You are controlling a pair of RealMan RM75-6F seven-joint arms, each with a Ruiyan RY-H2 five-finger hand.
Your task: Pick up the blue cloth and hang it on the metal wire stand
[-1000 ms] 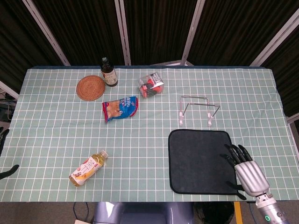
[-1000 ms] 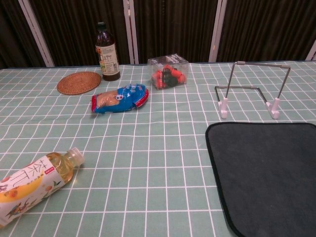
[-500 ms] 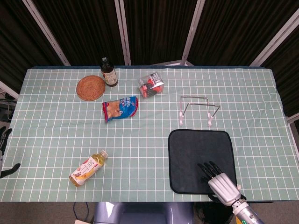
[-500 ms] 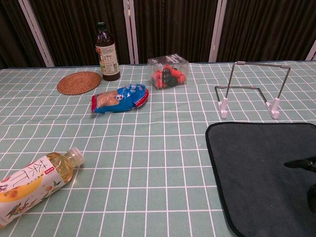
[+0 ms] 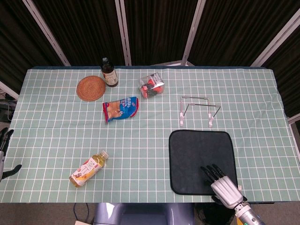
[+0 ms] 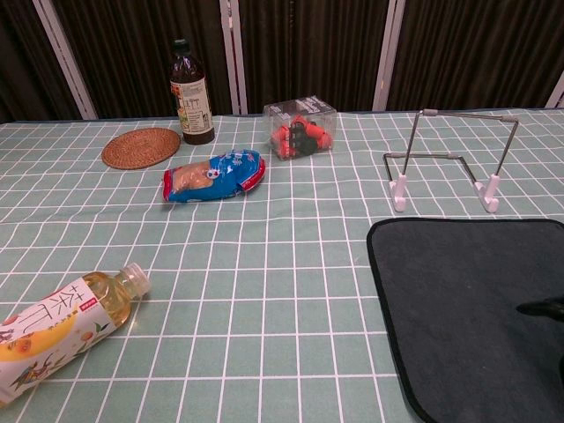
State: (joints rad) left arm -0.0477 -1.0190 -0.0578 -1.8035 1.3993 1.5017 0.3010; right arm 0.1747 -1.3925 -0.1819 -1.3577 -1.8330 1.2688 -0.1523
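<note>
The blue cloth (image 5: 197,154) is very dark and lies flat on the checked tablecloth at the front right, also seen in the chest view (image 6: 467,300). Just behind it stands the metal wire stand (image 5: 196,98), upright on white feet (image 6: 467,114), with nothing hanging on it. My right hand (image 5: 222,185) is at the cloth's near edge, its dark fingers stretched out over the front part of the cloth and holding nothing. The chest view shows only a fingertip (image 6: 545,308) of it. My left hand (image 5: 5,152) shows partly at the far left edge, off the table, fingers apart.
A tea bottle (image 5: 89,168) lies on its side at the front left. Further back are a blue snack bag (image 5: 121,108), a clear box of red items (image 5: 152,85), a dark bottle (image 5: 109,72) and a woven coaster (image 5: 91,87).
My right hand has moved from the cloth's right edge to its near edge, then drew back slightly toward me. The cloth has not moved.
</note>
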